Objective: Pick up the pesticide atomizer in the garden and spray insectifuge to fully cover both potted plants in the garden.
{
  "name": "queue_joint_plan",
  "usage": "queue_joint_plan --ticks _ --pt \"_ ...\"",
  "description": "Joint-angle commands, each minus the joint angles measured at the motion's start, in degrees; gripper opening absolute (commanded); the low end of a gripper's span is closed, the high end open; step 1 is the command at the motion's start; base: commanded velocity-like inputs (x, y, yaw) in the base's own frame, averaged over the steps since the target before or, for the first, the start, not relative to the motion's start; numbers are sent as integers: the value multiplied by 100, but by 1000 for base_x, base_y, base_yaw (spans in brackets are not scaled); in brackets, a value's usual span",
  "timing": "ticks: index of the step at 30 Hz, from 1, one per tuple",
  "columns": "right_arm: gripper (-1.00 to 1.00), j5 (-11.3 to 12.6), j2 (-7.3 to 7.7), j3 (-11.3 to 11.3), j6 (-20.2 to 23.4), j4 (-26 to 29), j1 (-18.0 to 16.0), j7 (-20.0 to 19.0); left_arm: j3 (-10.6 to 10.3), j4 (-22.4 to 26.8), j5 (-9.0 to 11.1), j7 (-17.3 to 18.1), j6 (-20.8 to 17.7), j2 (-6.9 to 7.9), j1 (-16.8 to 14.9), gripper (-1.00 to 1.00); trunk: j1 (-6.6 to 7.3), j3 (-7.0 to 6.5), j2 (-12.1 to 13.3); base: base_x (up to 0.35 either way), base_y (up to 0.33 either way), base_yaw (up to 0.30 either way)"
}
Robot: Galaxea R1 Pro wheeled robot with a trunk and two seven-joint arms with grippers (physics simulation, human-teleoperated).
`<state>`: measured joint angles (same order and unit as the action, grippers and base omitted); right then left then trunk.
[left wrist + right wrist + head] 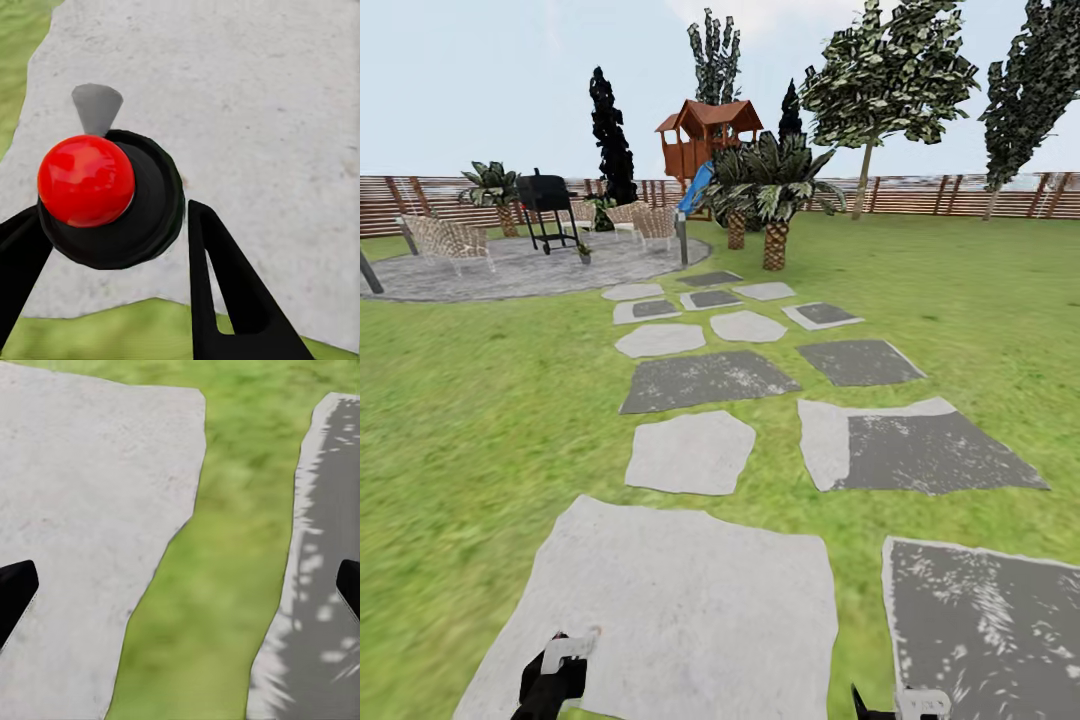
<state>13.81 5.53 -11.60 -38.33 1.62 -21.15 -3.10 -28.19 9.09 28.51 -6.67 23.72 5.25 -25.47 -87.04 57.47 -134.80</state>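
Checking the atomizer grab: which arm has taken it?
Left: it already holds the atomizer. The right pincer is open, with only stone and grass between its fingers. The left pincer has a red ball on a black disc in its gap.

Green lawn with pale grey stepping stones — some mottled dark grey. Between the black left fingers sits a glossy red ball on a black disc. Brown slatted fence — rust-red playhouse.
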Motion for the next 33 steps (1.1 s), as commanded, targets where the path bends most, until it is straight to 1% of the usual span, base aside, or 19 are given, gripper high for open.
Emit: queue_joint_plan --ticks 1,33 --pt "100 60 1 -34 -17 -4 -3 -32 -52 5 5 -45 9 2 -2 -100 -2 5 -2 341 0 0" --pt "100 60 1 -36 -17 -4 -3 -32 -54 5 5 -44 9 2 -2 -100 -2 5 -2 341 0 0"
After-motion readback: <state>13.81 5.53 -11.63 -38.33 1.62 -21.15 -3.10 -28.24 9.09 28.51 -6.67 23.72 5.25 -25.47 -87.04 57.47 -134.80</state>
